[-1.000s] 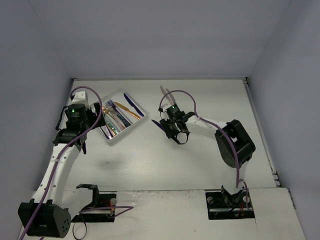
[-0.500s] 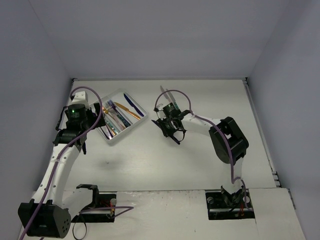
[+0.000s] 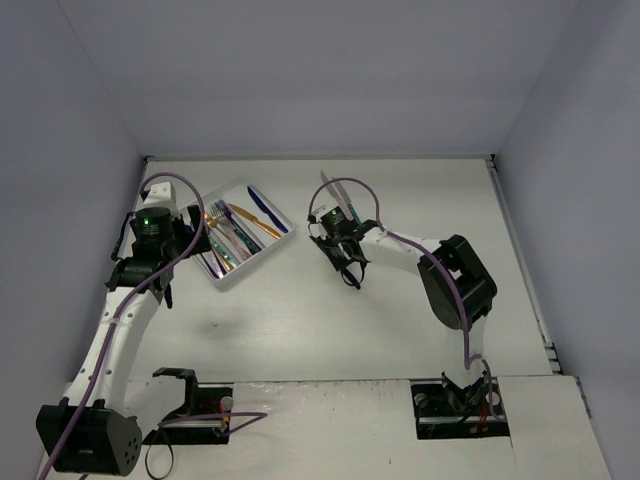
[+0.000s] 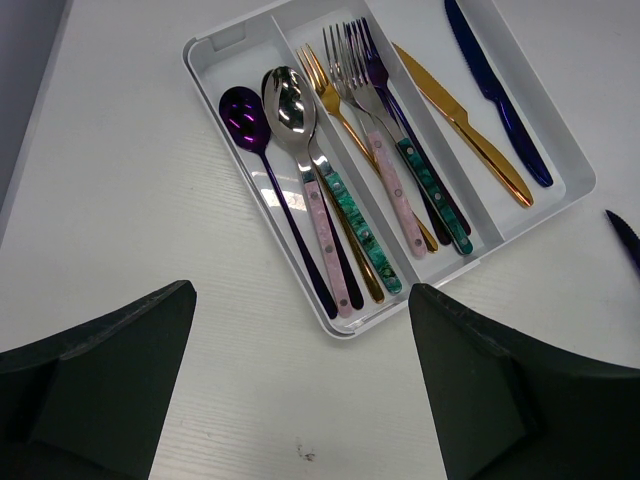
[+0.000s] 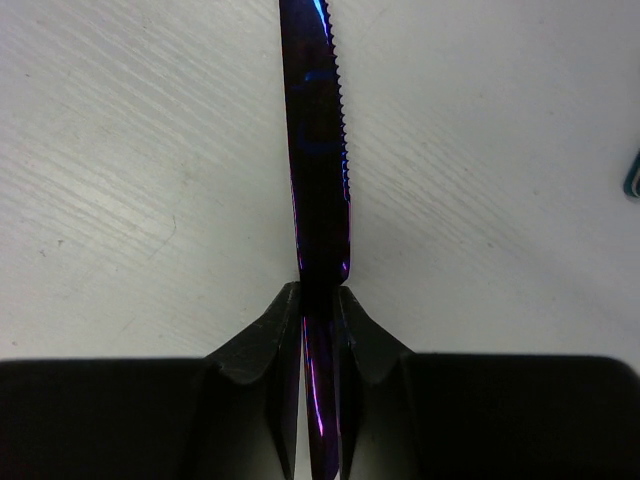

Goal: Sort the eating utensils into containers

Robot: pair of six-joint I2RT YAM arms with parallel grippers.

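While most of the cutlery already lies in the white tray (image 4: 228, 60), the sorting is not finished. Seen from the left wrist, five spoons (image 4: 290, 100) fill the tray's left compartment and a cluster of forks (image 4: 350, 60) fills the middle one. A gold knife (image 4: 460, 120) and a blue knife (image 4: 495, 85) lie side by side in the right one, so each kind has its own lane. Off to the tray's right, over the open counter (image 3: 300, 330), the right fingers (image 5: 265, 345) are pinched tight on the handle end of a dark purple knife (image 5: 318, 150). Its serrated blade points away from them, and whether it has left the counter cannot be told. Farther from the tray, two silver knives lie untouched. The left fingers (image 4: 110, 370) hang spread wide and empty at the tray's near end. By this showing three knives are left, all seemingly due in the tray's knife compartment.
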